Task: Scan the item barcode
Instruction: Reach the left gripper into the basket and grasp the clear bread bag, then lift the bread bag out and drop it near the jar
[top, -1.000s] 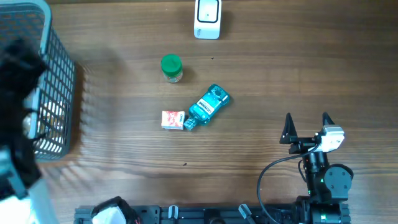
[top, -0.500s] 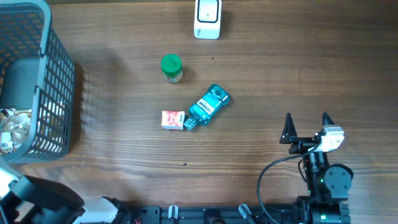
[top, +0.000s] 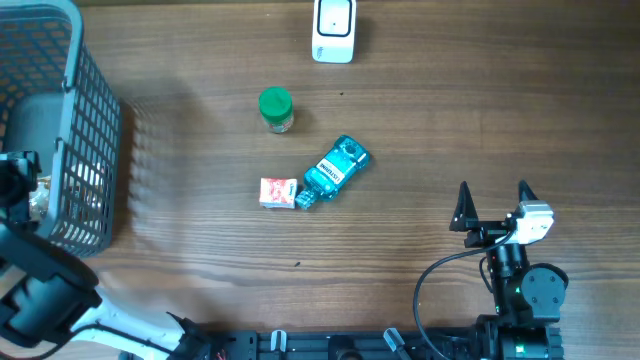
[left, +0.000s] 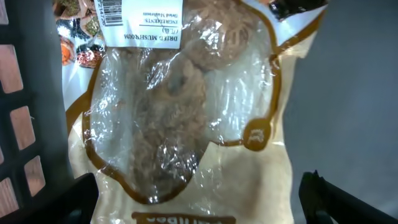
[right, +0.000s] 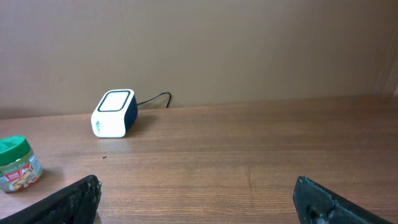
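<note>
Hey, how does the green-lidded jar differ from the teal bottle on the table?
The green-lidded jar stands upright, lid toward the overhead camera; the teal bottle lies on its side, slanted. The jar stands alone; the bottle's cap end lies against a small red and white packet. The jar's top is green; the bottle is teal with a white label. Both sit on the wooden table, unheld.

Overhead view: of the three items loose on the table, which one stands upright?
The green-lidded jar: its round lid faces straight up, while the teal bottle and the small red packet lie flat.
</note>
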